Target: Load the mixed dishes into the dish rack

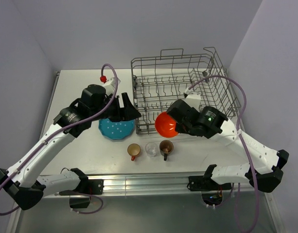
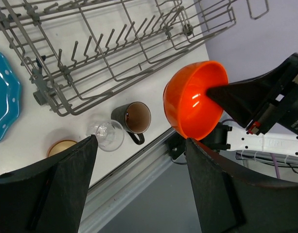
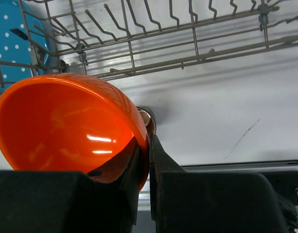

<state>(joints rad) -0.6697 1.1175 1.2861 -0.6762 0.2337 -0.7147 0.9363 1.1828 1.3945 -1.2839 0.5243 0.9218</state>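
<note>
My right gripper (image 1: 174, 124) is shut on the rim of the orange-red bowl (image 1: 166, 124) and holds it tilted on its side above the table, just in front of the grey wire dish rack (image 1: 135, 92). In the right wrist view the fingers (image 3: 149, 138) pinch the bowl's wall (image 3: 61, 121). My left gripper (image 1: 129, 112) is open and empty, above the right edge of the teal dotted plate (image 1: 114, 128). The small orange cup (image 1: 133, 150), clear glass (image 1: 151, 148) and dark brown mug (image 1: 166, 147) stand in a row near the front edge.
The rack holds no dishes, and its upright tines (image 2: 114, 63) show in the left wrist view. A metal rail (image 1: 144, 183) runs along the table's near edge. Purple cables loop over both arms. Walls close in on the left, back and right.
</note>
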